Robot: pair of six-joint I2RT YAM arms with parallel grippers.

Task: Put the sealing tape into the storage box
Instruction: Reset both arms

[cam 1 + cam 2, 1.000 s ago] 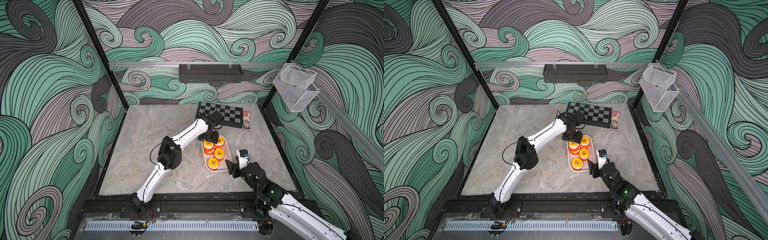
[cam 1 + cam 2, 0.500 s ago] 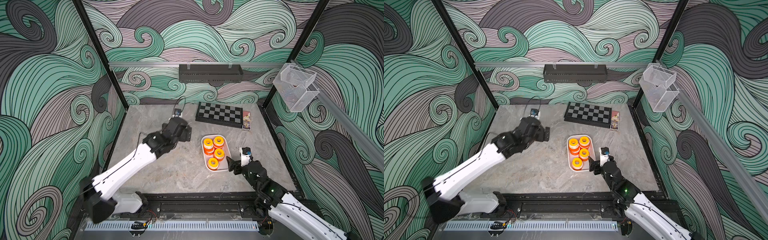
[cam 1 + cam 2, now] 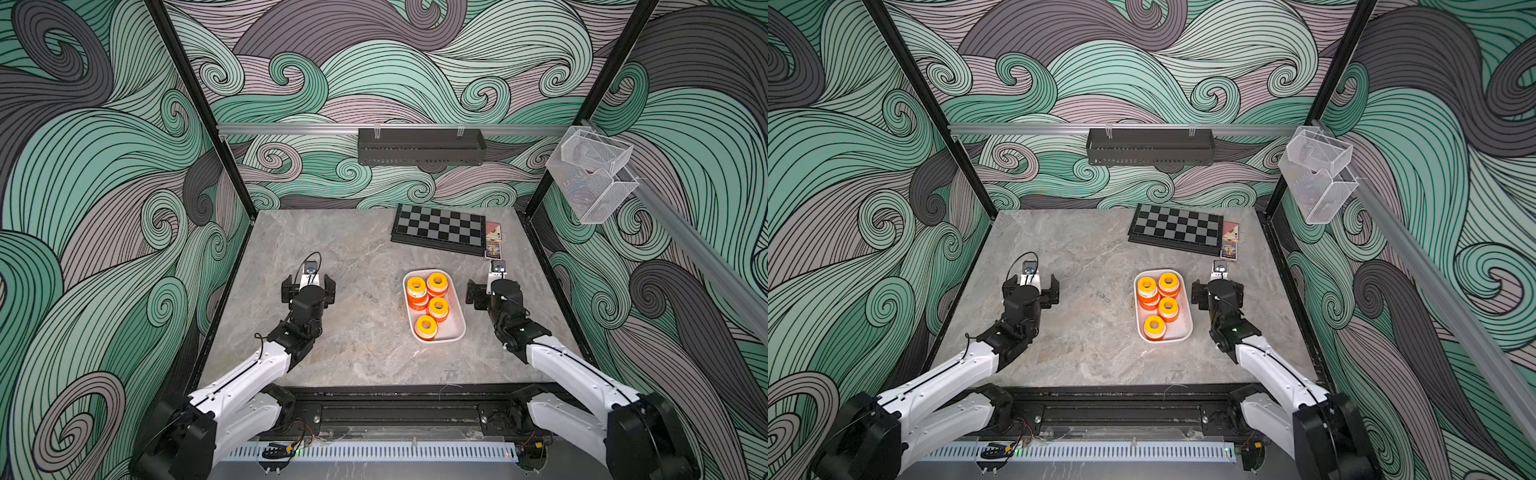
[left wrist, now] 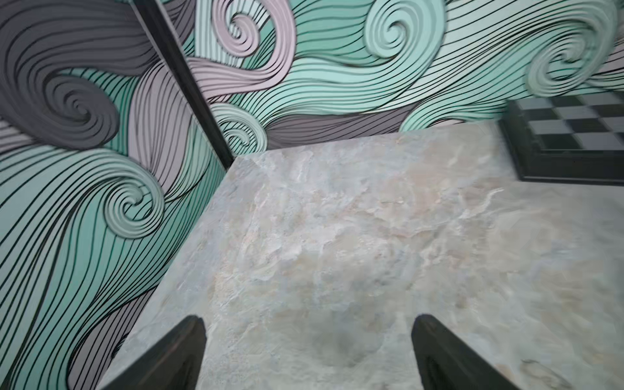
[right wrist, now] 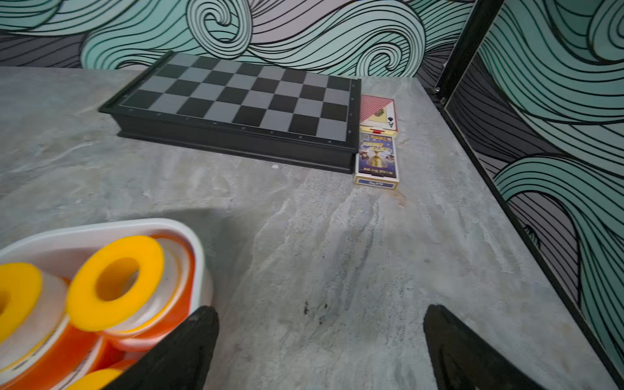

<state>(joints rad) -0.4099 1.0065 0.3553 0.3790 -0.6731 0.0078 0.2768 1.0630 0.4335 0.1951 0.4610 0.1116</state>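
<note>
The storage box [image 3: 455, 329] [image 3: 1180, 331] is a shallow white tray right of the table's middle. Several spools of sealing tape [image 3: 437, 308] [image 3: 1168, 308] stand in it, orange-rimmed with yellow tops, some stacked. My left gripper [image 3: 308, 289] [image 3: 1030, 289] hovers open over bare table well left of the box, nothing between its fingers [image 4: 308, 324]. Just right of the box my right gripper [image 3: 494, 291] [image 3: 1219, 291] also stands open and empty [image 5: 320, 314]. In the right wrist view one fingertip [image 5: 202, 324] lies next to the box rim [image 5: 101, 226] and a spool [image 5: 114, 287].
A black chessboard [image 3: 438, 228] [image 5: 243, 98] lies at the back right with card boxes [image 3: 493, 241] [image 5: 376, 158] beside it. A black perforated bin [image 3: 420, 146] hangs on the back wall. Clear mesh baskets [image 3: 590, 174] hang at the right post.
My left arm pulled back from over the box to the left half of the table and its jaws opened wide. My right gripper moved further back alongside the box and opened.
</note>
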